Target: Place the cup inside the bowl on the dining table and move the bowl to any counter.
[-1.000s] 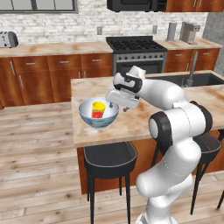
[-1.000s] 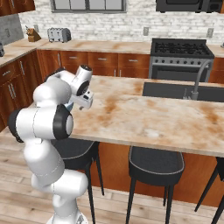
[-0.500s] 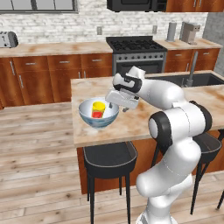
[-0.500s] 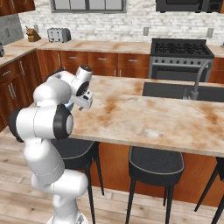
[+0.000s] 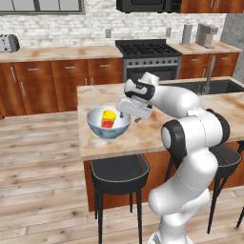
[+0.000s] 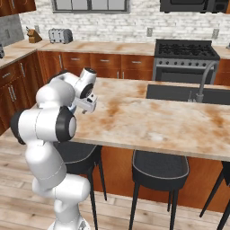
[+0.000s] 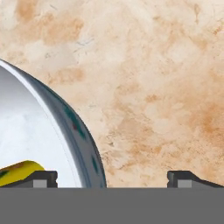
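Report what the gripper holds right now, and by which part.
Nothing. The gripper is open, its fingertips straddling the bowl rim without closing on it; the cup lies inside the bowl.

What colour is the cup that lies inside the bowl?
The cup is yellow with a red patch, clearest in the left base view, inside the bowl.

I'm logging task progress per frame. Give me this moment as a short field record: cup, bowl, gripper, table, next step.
cup: the cup lies inside the bowl, yellow with a red patch
bowl: the bowl stands on the dining table near its left end
gripper: the gripper is open, astride the bowl's right rim, one fingertip inside, one outside
table: the dining table holds the bowl
next step: probably close on the rim, then lift and carry the bowl to a counter
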Robot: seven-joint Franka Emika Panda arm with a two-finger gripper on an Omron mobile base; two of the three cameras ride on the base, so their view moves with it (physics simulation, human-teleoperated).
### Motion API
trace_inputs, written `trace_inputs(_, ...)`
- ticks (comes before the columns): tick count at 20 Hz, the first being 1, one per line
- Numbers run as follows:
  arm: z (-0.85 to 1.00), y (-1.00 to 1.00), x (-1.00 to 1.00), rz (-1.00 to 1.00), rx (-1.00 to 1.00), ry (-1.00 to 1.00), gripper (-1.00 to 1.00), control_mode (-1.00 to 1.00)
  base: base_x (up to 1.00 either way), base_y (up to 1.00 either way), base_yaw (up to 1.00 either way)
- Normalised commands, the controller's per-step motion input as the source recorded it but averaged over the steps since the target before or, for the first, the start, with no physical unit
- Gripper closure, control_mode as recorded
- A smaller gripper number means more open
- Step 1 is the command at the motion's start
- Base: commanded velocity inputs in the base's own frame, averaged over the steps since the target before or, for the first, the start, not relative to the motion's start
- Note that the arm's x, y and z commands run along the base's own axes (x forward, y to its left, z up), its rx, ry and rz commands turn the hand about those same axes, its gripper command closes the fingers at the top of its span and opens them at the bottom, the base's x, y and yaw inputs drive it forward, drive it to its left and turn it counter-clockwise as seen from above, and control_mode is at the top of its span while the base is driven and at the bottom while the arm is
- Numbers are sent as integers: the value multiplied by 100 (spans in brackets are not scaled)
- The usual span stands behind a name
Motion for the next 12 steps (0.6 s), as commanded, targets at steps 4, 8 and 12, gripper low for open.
trace_inputs(4,0,1,0,0,0,3,100,-100,0,0,0)
trace_inputs(8,0,6,0,0,0,5,100,-100,0,0,0)
trace_inputs(12,0,4,0,0,0,7,100,-100,0,0,0)
